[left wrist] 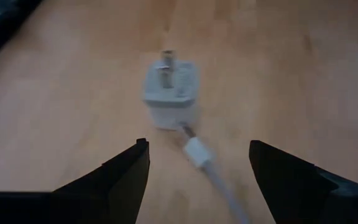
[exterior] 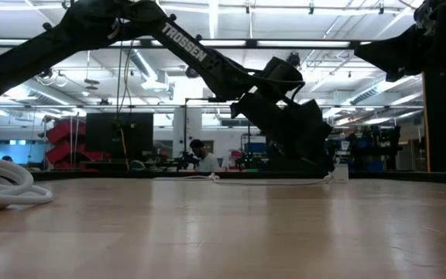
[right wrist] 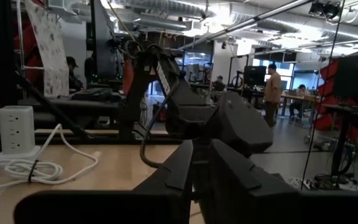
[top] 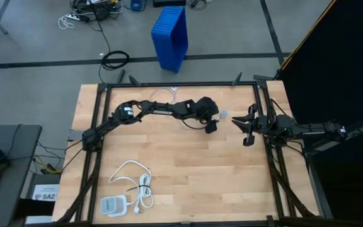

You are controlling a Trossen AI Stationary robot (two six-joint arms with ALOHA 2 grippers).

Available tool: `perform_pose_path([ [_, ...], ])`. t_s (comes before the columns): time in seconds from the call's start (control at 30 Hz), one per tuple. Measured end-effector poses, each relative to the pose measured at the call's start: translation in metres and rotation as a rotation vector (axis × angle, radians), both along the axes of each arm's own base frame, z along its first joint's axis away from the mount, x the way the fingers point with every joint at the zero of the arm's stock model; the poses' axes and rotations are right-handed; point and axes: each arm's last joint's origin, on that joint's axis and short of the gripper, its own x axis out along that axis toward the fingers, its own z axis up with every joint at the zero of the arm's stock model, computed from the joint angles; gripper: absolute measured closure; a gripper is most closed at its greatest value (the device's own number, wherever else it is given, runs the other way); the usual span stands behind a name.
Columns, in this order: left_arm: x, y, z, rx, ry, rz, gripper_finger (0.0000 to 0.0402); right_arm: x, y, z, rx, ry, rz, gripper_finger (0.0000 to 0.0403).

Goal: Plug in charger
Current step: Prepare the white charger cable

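Observation:
The charger (left wrist: 169,93) is a small white cube with two metal prongs and a thin white cable (left wrist: 213,171). It lies on the table right of centre (top: 223,114), toward the far edge. My left gripper (left wrist: 198,143) is open. Its fingers stand either side of the cable, just short of the cube, and it hovers beside the cube (top: 212,126). My right gripper (right wrist: 194,149) is shut and waits by the right edge (top: 235,120). A pale grey-white block (top: 112,205) with a thick white coiled cord (top: 137,183) rests near the near-left corner. Socket slots show on the face of this block (right wrist: 14,127).
Black frame rails (top: 99,126) run along the table's sides. A blue bin (top: 171,36) stands on the floor beyond the far edge. The thin cable (exterior: 269,182) trails across the table under the left arm. People (right wrist: 272,84) are in the room behind.

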Motion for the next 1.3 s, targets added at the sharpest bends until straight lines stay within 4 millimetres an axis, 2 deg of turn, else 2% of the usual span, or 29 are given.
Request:
perform_pose_path([
  [0.27,-0.001,0.0,-0.008,-0.036,0.029,-0.024,0.0187,0.0,0.0,0.0,0.0,0.0,0.0,0.0359],
  [0.6,0.002,-0.002,-0.03,-0.03,0.067,-0.025,0.0201,0.0,0.0,0.0,0.0,0.001,0.0,0.0358],
  [0.7,0.003,-0.003,-0.035,-0.031,0.069,-0.028,0.0238,0.0,0.0,0.0,0.0,0.0,0.0,0.0363],
  [0.87,0.003,-0.005,-0.036,-0.034,0.069,-0.037,0.036,0.0,0.0,0.0,0.0,-0.001,0.0,0.037],
  [0.93,0.003,-0.007,-0.036,-0.031,0.077,-0.045,0.0389,0.0,0.0,0.0,0.0,-0.002,0.0,0.0373],
  [1.1,-0.006,-0.009,-0.025,-0.01,0.18,-0.057,0.0399,0.0,0.0,0.0,0.0,-0.001,0.0,0.0377],
  [1.3,-0.028,-0.019,0.012,0.011,0.345,-0.089,0.0401,0.0,0.0,0.0,0.0,-0.002,0.0,0.0376],
])
